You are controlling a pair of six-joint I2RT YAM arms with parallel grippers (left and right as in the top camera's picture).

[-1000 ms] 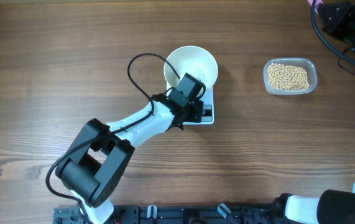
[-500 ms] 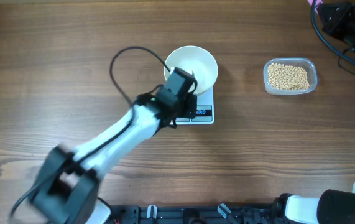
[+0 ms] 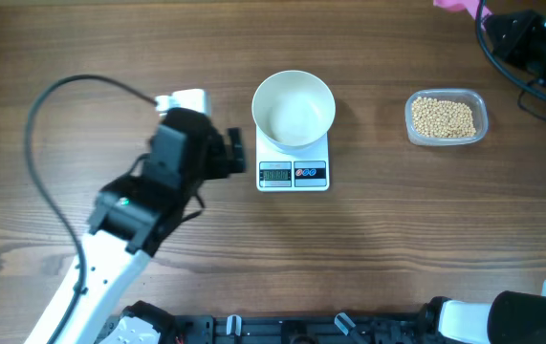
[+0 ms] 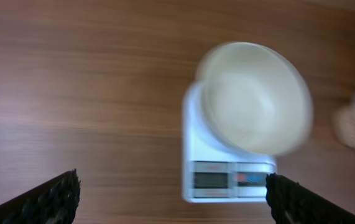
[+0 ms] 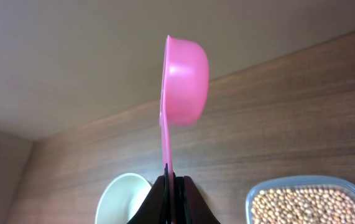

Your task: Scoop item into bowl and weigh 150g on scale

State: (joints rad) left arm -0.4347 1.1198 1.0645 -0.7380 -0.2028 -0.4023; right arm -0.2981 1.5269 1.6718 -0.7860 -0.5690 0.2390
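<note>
1. The left gripper (image 3: 237,152) hangs over the wooden table (image 3: 397,239) just left of the scale (image 3: 293,164). Its jaws stand wide apart with nothing between them, and its wrist view looks down past both fingertips (image 4: 58,196) at the scale and bowl.
2. The scale sits near the middle of the table, display strip toward the robot. The readout looks lit, though its digits are too small to read. The white bowl (image 3: 294,108) stands on the scale's platform and overhangs its far edge.
3. Well to the right, apart from the scale, a clear plastic tub (image 3: 485,122) holds the beans (image 3: 443,117) in a shallow layer.
4. At the far right corner, the right gripper (image 5: 170,183) has its jaws pressed together on the handle of a pink scoop (image 5: 186,81). The scoop is held upright above the table, its cup turned sideways.
</note>
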